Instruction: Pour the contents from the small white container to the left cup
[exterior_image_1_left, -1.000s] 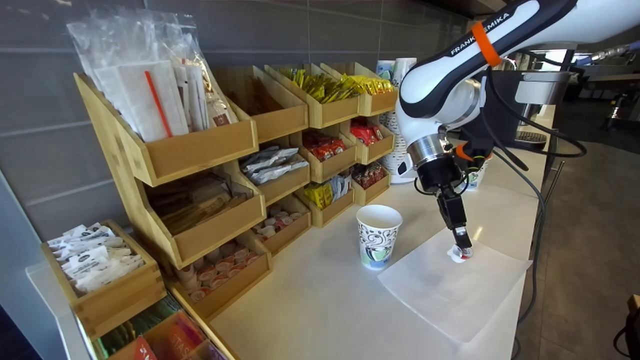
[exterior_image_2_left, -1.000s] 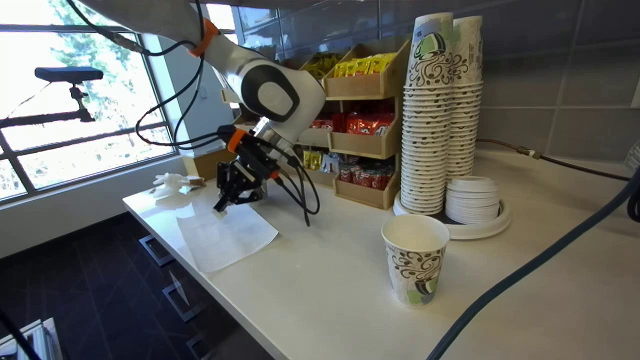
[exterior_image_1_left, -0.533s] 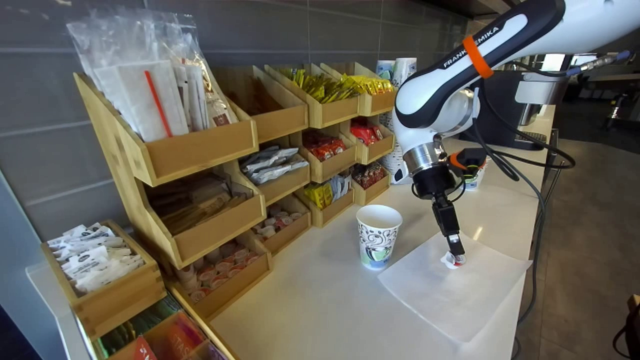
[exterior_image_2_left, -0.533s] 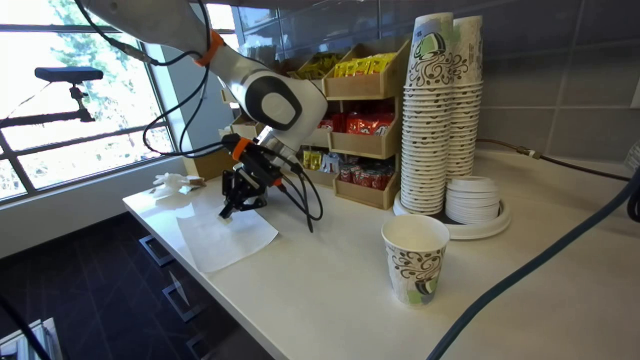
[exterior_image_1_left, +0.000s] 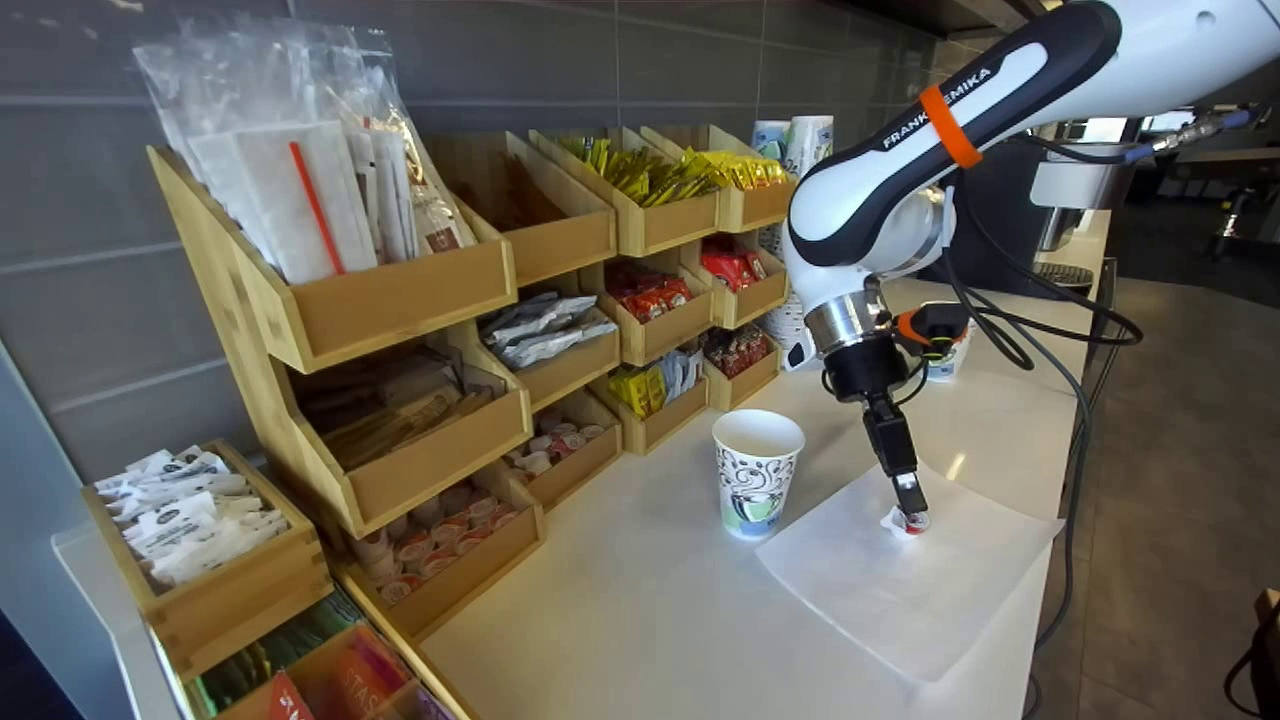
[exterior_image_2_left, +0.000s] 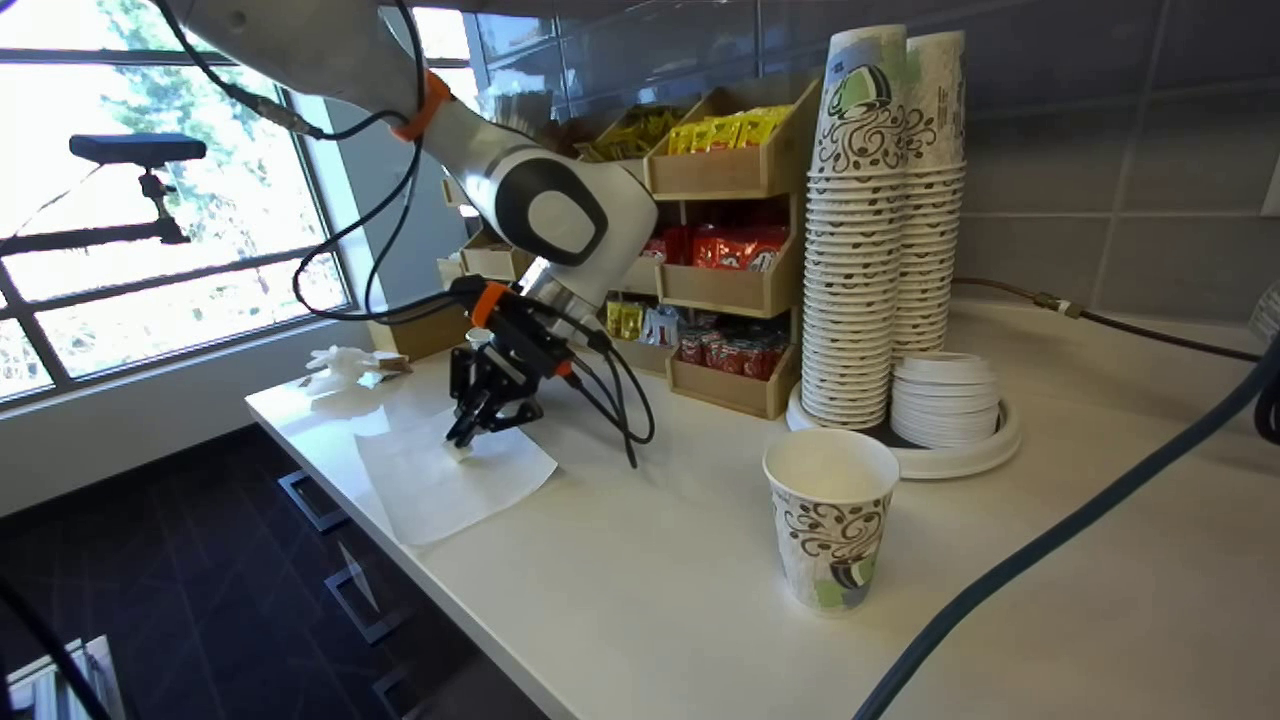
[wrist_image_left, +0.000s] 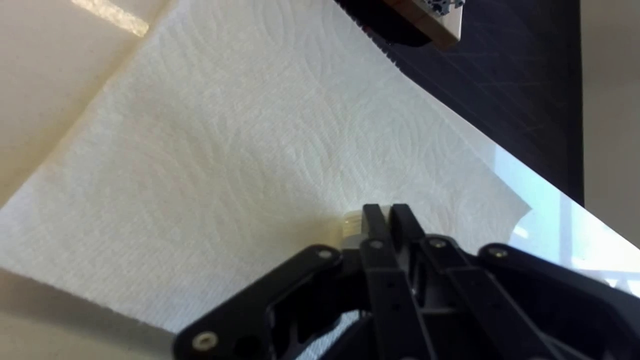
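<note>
The small white container (exterior_image_1_left: 895, 523) is at the tips of my gripper (exterior_image_1_left: 910, 504), low over the white napkin (exterior_image_1_left: 930, 610). It shows a red patch on one side. It also shows in an exterior view (exterior_image_2_left: 459, 453) and as a yellowish ribbed side in the wrist view (wrist_image_left: 352, 223). The fingertips (wrist_image_left: 385, 212) are almost together, with part of the container between them. The fingers hide much of it, and I cannot tell whether it touches the napkin. The left cup (exterior_image_1_left: 757, 480), a patterned paper cup, stands upright beside the napkin. Its rim (exterior_image_2_left: 479, 336) shows behind the gripper.
Another paper cup (exterior_image_2_left: 832, 530) stands on the counter farther along. Tall cup stacks (exterior_image_2_left: 858, 250) and a pile of white lids (exterior_image_2_left: 945, 400) stand near the wall. A wooden rack (exterior_image_1_left: 440, 430) with packets lines the back. The counter's front edge (exterior_image_2_left: 470, 620) runs beside the napkin.
My gripper and the small white container have shifted together a short way over the napkin, toward the left cup's side in an exterior view. The cups have not moved.
</note>
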